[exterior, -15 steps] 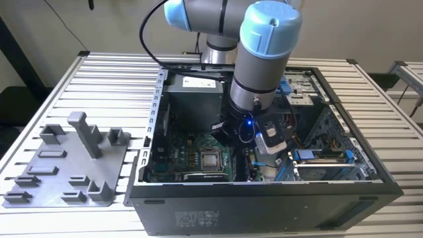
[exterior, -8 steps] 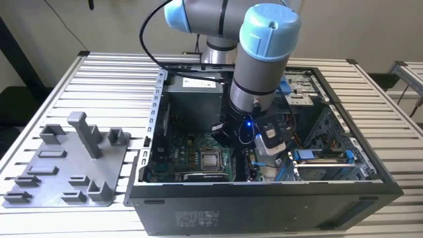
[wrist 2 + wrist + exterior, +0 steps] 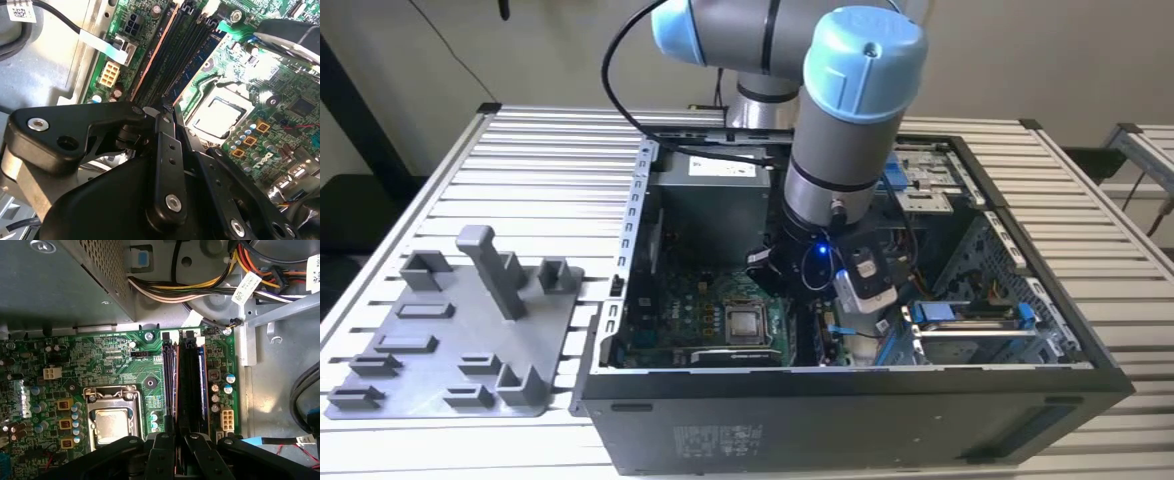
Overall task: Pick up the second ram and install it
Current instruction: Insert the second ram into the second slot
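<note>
Blue-grey label on a dark board: that is the stick I take for the second ram (image 3: 201,385). In the first wrist view it stands on edge in the outer lane of the memory slots (image 3: 186,385), on the far side of them from the processor (image 3: 111,426). I cannot tell whether it is fully seated. My gripper (image 3: 178,437) hangs right at the near end of that slot bank, in line with the lanes. It is nearly closed, most likely pinching the stick; whether it is also pressing on it, I cannot tell. The slots sit on the green motherboard (image 3: 100,355), with a row of small capacitors (image 3: 220,385) just beside the stick and the white power connector (image 3: 226,418) near its end. In the exterior view my arm reaches down into the open computer case (image 3: 854,390) at the lower middle of the frame, and the grey parts fixture (image 3: 454,340) lies well apart at the lower left. To do this well, I judge the stick must stay square to its lane with the notch matched. The push should go straight down and evenly along its length, never rocking toward those capacitors, until both end latches close.
</note>
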Available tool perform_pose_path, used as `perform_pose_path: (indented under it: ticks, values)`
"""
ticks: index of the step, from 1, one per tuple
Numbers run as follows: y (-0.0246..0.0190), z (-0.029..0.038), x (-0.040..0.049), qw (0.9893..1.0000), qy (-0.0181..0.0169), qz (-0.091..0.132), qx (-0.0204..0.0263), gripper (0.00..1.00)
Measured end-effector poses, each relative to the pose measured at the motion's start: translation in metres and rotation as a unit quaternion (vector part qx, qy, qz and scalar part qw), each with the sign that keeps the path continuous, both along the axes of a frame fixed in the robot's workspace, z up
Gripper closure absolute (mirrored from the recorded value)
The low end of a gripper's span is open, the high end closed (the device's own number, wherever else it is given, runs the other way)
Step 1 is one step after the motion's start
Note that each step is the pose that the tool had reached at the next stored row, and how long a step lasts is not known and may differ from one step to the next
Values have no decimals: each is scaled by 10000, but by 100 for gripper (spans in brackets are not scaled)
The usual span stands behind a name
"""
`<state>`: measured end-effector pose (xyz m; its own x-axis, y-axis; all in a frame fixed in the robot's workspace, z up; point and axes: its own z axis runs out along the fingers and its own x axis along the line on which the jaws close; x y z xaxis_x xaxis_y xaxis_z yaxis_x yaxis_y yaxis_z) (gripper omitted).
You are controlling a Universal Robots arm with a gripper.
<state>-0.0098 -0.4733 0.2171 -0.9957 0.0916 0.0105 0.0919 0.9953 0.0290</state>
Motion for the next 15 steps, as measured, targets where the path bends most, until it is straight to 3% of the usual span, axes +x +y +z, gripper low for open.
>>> perform_pose_path:
  ticks: [2, 4, 6, 8, 10, 15]
  values:
    - [0, 57, 0, 10000, 0, 2, -32, 86]
    - [1, 92, 0, 10000, 0, 7, -93, 86]
    - [0, 105, 0, 9998, 0, 19, -177, 86]
    - [2, 104, 0, 9997, -2, 51, -219, 86]
    - [3, 106, -1, 9997, -15, 98, -227, 86]
    - [15, 105, 0, 9995, -110, 171, -227, 86]
